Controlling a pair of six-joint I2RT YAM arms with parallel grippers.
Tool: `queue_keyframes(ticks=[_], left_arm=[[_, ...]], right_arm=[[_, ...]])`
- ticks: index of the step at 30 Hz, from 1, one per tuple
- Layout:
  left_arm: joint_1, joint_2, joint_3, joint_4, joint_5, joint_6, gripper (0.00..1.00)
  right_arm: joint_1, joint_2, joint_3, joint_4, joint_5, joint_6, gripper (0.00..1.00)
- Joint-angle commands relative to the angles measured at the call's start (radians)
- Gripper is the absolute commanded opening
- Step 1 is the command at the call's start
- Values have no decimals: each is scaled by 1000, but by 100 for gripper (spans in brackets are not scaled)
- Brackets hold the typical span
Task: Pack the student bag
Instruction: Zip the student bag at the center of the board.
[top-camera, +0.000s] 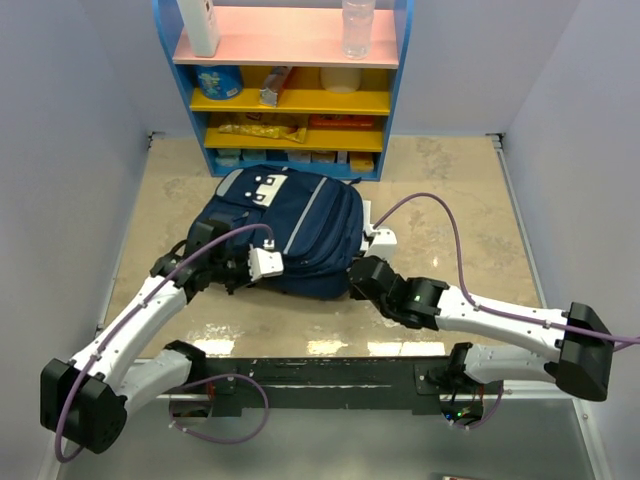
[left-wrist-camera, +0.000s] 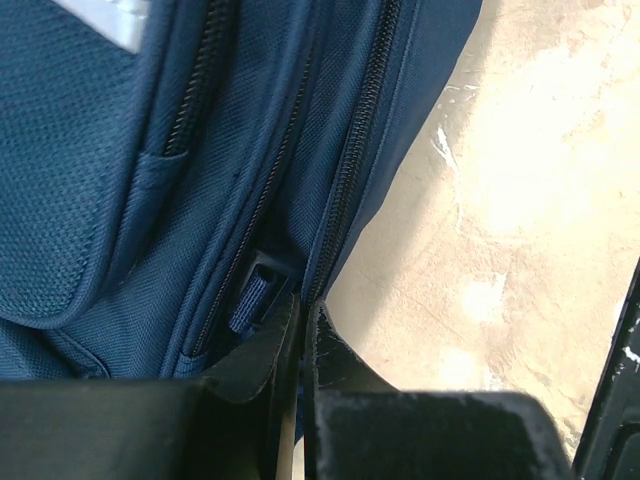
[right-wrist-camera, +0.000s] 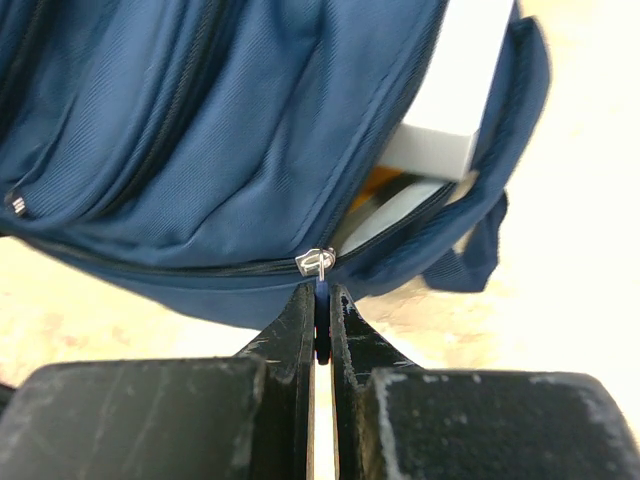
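**Beige table, bag lying flat, both grippers at its zips**

Beige stone-patterned table (top-camera: 450, 200) carries the bag (top-camera: 290, 235) at its middle. The bag lies front up, its white patches toward the far side and its light stripe running slantwise.

My right gripper (right-wrist-camera: 320, 296) is at the bag's near right corner. Its fingers are pinched together on the blue pull (right-wrist-camera: 321, 288) that hangs from the silver slider (right-wrist-camera: 314, 263). To the right of the slider the zip gapes, and a white box (right-wrist-camera: 450, 100) shows inside the opening.

My left gripper (left-wrist-camera: 305, 322) is against the bag's near left side. Its jaws are pressed almost together right at a closed zip line. A small blue tab (left-wrist-camera: 250, 300) sits just beside the fingertips, not between them. I cannot tell whether any fabric is caught in the jaws.

Beyond the bag, against the back wall, stands a blue shelf (top-camera: 398, 110) with pink and yellow boards holding bottles and packets.
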Motion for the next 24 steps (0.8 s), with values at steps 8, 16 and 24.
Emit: queue_keyframes(ticks=[8, 16, 24], left_arm=[[370, 228, 221, -137, 170, 142, 59], [297, 247, 518, -467, 433, 134, 100], [-155, 176, 385, -147, 246, -97, 100]], right_arm=[[-79, -33, -48, 39, 146, -95, 0], [-77, -49, -70, 152, -5, -128, 0], [-76, -95, -113, 221, -126, -115, 0]])
